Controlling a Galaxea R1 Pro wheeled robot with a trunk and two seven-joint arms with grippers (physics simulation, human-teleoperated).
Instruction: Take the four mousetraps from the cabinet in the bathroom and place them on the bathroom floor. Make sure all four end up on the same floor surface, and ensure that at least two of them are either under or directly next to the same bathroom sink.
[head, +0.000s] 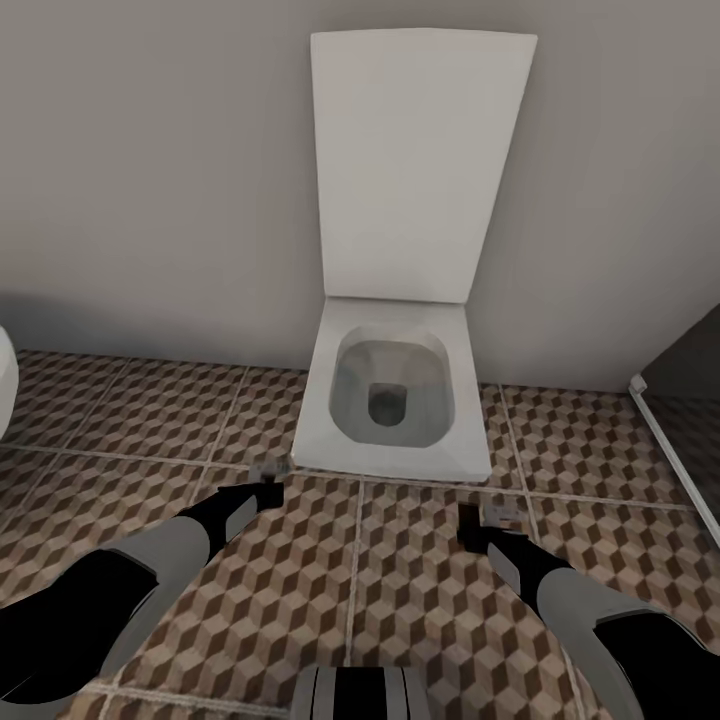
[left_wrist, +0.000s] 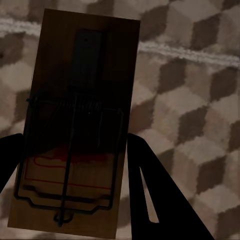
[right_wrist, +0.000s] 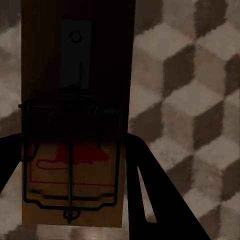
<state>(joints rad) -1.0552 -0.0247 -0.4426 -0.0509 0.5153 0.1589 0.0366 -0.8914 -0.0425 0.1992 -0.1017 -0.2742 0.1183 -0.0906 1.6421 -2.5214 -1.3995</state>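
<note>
You are facing a white toilet (head: 392, 400) with its lid up against the wall, and both arms reach forward low over the bathroom floor (head: 420, 600). Your left gripper (head: 268, 478) is clamped on a mousetrap (left_wrist: 80, 125): in the left wrist view the tan board sits squarely between the two dark fingers (left_wrist: 160, 200), wire bar and red marking facing the camera, cube-pattern tile behind it. Your right gripper (head: 478, 522) is clamped on a second mousetrap (right_wrist: 75, 115) in the same way, its board pinched between dark fingers (right_wrist: 160, 195) above the tiles. In the head view the traps are only small pale shapes at the fingertips, the left one at about 11 o'clock from the robot's base and the right one at about 1 o'clock, so how high they hang above the tile is hard to judge.

The step in hand looks like the carry: two traps held, neither yet set down. No sink shows ahead, only the toilet at 12 o'clock, a white rounded edge (head: 6, 380) at 9 o'clock and a dark panel (head: 690, 360) at 3 o'clock. The next move calls for turning the base until the long basin comes into sight, then lowering each trap flat onto the tiles beside or beneath it before opening the fingers.
</note>
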